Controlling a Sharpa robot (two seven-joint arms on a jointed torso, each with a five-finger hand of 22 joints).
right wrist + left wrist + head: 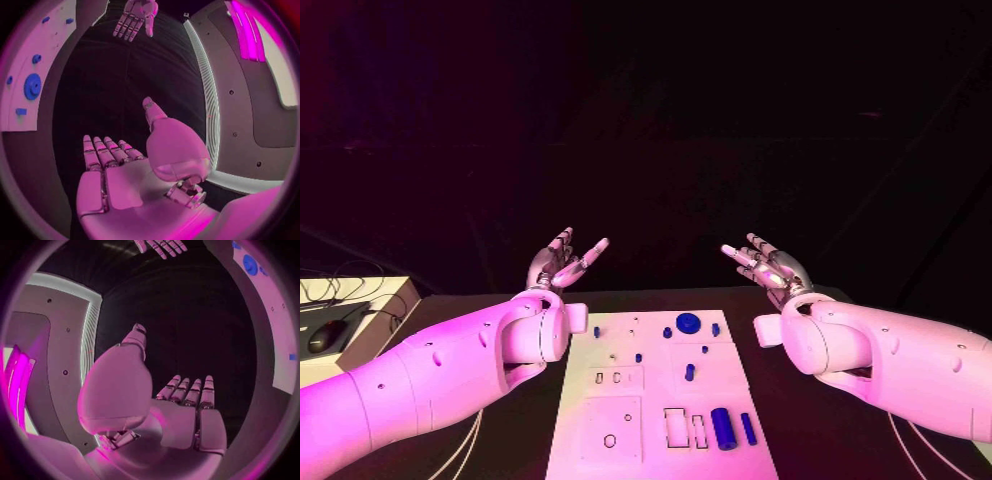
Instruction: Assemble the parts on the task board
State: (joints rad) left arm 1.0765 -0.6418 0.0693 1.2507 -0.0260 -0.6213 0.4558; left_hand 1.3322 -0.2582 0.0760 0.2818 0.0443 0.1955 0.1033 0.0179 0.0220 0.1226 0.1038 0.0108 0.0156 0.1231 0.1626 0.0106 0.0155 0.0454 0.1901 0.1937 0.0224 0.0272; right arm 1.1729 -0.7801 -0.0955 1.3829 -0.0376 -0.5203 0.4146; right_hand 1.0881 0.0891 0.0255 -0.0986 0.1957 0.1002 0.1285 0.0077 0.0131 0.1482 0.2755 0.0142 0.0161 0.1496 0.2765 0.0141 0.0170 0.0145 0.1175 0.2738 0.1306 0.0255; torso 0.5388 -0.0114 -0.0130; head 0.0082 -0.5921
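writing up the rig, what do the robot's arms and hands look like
Two smooth, rounded white arms, each with a bulbous wrist housing. The left robot hand and right robot hand are silver metal with slim segmented fingers and a flat plated palm. Thin cables trail below the arms.

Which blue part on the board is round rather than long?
The big blue disc at the board's far end; the other blue parts are slim bars or pegs.

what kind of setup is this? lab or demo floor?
Probably a lab test bench: a white task board with small blue parts on a black table, and a cabled box to one side.
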